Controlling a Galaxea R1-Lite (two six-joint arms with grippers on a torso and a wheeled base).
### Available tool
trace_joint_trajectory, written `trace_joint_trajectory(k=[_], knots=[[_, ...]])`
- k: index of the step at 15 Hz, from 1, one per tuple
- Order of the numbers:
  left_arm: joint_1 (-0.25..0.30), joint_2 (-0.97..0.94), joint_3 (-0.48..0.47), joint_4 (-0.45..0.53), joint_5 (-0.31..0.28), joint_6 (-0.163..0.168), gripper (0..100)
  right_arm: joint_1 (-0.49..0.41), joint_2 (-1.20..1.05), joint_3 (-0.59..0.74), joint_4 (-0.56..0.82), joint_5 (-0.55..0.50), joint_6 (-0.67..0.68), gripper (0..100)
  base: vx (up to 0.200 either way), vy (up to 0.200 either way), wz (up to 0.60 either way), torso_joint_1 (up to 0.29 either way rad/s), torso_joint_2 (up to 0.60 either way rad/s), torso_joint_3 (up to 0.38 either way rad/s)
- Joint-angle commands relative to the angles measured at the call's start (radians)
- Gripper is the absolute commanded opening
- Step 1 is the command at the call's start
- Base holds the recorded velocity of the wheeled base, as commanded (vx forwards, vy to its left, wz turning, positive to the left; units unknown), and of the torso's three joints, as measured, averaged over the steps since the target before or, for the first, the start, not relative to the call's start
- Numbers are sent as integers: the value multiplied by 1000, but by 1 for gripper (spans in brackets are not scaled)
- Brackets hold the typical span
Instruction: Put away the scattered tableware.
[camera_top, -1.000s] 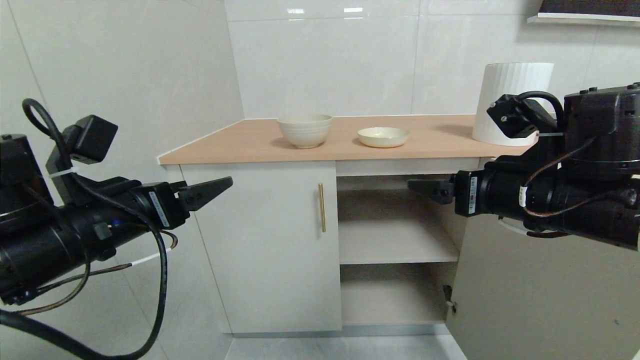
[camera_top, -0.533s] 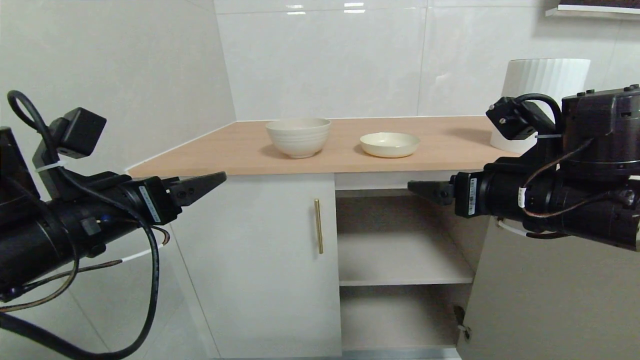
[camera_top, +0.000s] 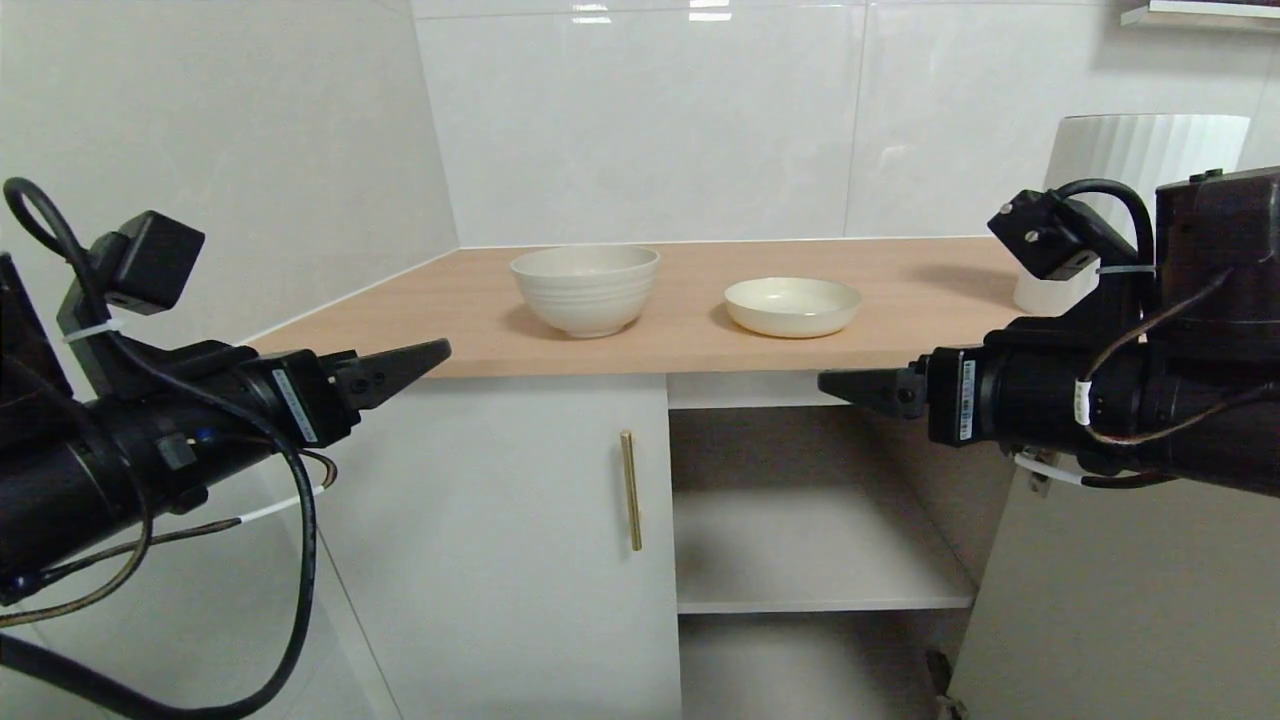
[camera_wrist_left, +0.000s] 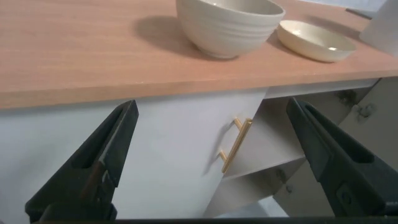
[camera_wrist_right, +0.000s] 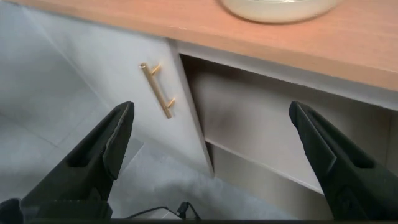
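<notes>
The cream ribbed ceramic bowl (camera_top: 585, 288) stands upright on the pale wooden table (camera_top: 930, 300), toward its left end. The shallow cream dish (camera_top: 792, 305) sits apart from it on the right, and both lie a little back from the front edge. Neither is held.

Both arms hang out in front of the cabinet, at about the height of the table's edge. The left jaws are spread wide before the closed white door with its brass bar handle (camera_top: 630, 490). The right jaws are just as wide, at the mouth of the open compartment above the white shelf (camera_top: 810, 565).

Coming up from that height, I'd worry that a fingertip catches the table's lip. The bowl's wall is ribbed and rounded, so a pinch on the rim could slip, or simply shove it along. The dish is so low that a finger may skate over it and push it into the bowl. The opening under the table looks tight, and a tilted bowl could clip it. The swung-open cabinet door (camera_top: 1100, 610) crowds the right arm, and the tall white ribbed container (camera_top: 1150, 160) stands just behind that arm.
</notes>
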Motion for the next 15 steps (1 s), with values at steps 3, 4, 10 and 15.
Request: trace_joint_trajectory(k=[3,4,10,15], knots=[[0,-3,-1,3,5,4,100,0,-7,-9,2,0,4,100,0,0,0,0,0,0],[0,-3,-1,3,3,4,100,0,-9,-8,0,1,9,100,0,0,0,0,0,0],[0,-12,-2,15,-11,2,100,-9,-18,24,-36,20,18,100,0,0,0,0,0,0],[-5,2,-28,93,-17,2,100,-28,4,23,-39,18,13,100,0,0,0,20,-76,-55]])
